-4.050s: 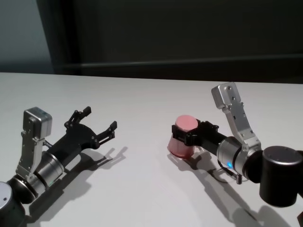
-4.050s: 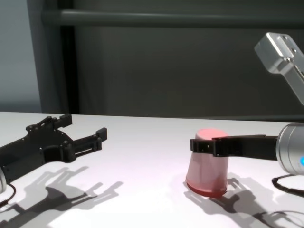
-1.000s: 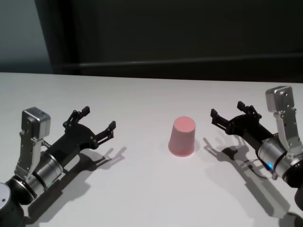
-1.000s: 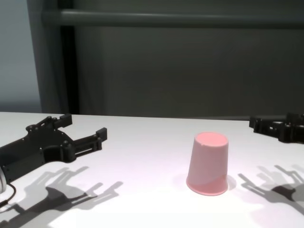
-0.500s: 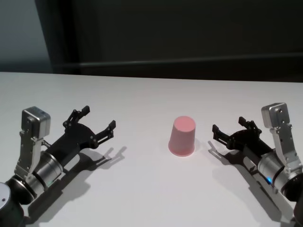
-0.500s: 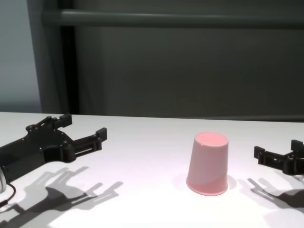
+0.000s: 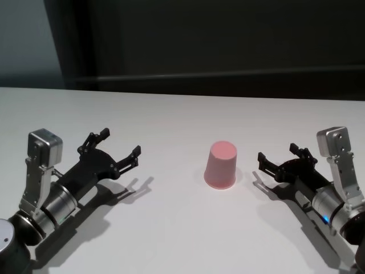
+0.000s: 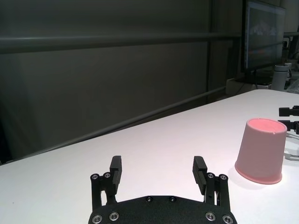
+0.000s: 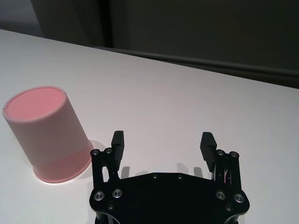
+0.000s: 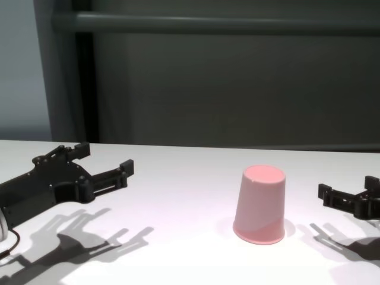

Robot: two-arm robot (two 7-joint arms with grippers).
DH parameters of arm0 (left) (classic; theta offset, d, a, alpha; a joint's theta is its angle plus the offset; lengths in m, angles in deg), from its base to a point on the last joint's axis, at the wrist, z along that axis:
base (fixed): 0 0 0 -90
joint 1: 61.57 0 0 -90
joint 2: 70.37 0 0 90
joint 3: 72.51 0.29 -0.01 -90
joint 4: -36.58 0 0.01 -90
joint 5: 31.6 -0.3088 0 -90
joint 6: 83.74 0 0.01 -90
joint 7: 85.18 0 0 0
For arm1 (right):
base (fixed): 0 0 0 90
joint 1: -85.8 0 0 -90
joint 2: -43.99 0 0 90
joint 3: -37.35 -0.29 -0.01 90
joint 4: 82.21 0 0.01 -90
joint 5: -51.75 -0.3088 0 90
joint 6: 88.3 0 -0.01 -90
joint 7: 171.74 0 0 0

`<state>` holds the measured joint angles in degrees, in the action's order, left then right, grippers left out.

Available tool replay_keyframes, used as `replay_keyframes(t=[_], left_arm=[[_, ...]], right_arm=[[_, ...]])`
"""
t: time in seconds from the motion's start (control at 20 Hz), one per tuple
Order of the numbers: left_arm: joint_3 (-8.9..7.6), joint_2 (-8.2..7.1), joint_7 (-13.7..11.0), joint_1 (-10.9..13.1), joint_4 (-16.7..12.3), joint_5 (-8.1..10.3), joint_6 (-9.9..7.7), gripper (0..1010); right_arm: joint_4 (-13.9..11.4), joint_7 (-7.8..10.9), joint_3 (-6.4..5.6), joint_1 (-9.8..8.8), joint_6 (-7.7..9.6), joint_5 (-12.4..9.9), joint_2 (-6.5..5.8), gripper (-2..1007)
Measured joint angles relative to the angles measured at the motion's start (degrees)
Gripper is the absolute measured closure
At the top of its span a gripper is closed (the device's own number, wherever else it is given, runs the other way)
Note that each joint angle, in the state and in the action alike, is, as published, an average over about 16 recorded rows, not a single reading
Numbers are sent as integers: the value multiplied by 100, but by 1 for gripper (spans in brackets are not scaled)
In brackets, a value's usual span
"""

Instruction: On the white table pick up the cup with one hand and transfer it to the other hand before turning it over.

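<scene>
The cup (image 7: 221,165) stood upside down on the white table (image 7: 182,120), flat base up and wider rim down, roughly mid-table btwn the two arms. Nothing touched it. Pink, smooth, tapered, no handle.

Taking the cup as the landmark:

The right gripper (image 7: 280,159) sat just beside the cup on the robot's right, low over the table, fingers spread wide apart and empty, tips pointed toward the cup w/ a clear gap left. In the right wrist view the cup (image 9: 49,134) showed off to one side of the right gripper (image 9: 161,143), not btwn its fingers.

The left gripper (image 7: 118,143) was well apart from the cup on the robot's left, also low over the table, fingers spread wide, holding nothing. Left wrist view had the cup (image 8: 260,150) far off to one side of the left gripper (image 8: 158,169).

Chest view: cup (image 10: 260,204) upright on its rim, left gripper (image 10: 103,162) far from it, right gripper (image 10: 350,193) near it. Both arms cast shadows on the table. Behind the cup, past the table's far edge, a dark wall (image 10: 237,83) w/ a horizontal bar (image 10: 208,24).
</scene>
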<state>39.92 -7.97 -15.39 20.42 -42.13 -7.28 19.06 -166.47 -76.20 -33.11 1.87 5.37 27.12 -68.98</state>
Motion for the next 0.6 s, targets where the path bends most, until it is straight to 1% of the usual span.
replay_keyframes(t=[0.6], left_arm=[[0,0,0,0,0,0,0,9]], right_arm=[[-15,4,11,25,15,-14,-6,3]])
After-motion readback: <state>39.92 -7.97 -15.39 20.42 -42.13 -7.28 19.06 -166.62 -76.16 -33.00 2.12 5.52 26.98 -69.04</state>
